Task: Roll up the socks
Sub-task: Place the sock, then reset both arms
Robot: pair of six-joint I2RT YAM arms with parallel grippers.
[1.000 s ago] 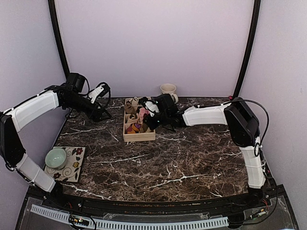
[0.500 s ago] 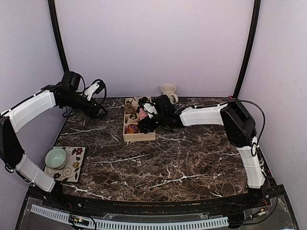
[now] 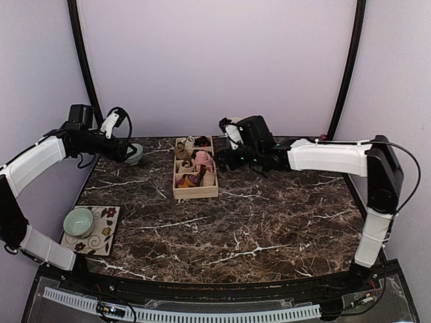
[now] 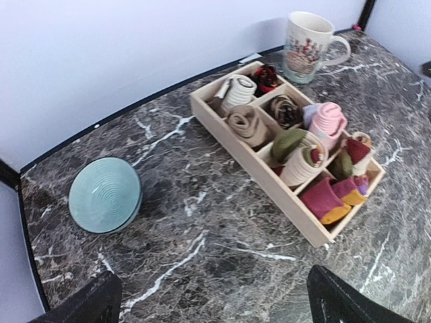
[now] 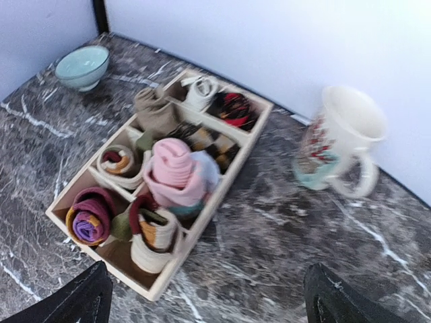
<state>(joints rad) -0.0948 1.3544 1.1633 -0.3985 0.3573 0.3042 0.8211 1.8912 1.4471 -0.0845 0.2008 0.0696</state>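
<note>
Socks (image 5: 87,217), soft knit, rolled, some striped maroon-purple-orange, some beige with reddish-brown patches: lodged in compartments of pale wooden divided tray (image 5: 101,257), ahead of and below right gripper (image 5: 205,303), black fingers spread wide, holding nothing; left gripper (image 4: 212,306) equally wide, empty, with tray ahead to its right and round teal ceramic bowl (image 4: 106,195) ahead to its left
</note>
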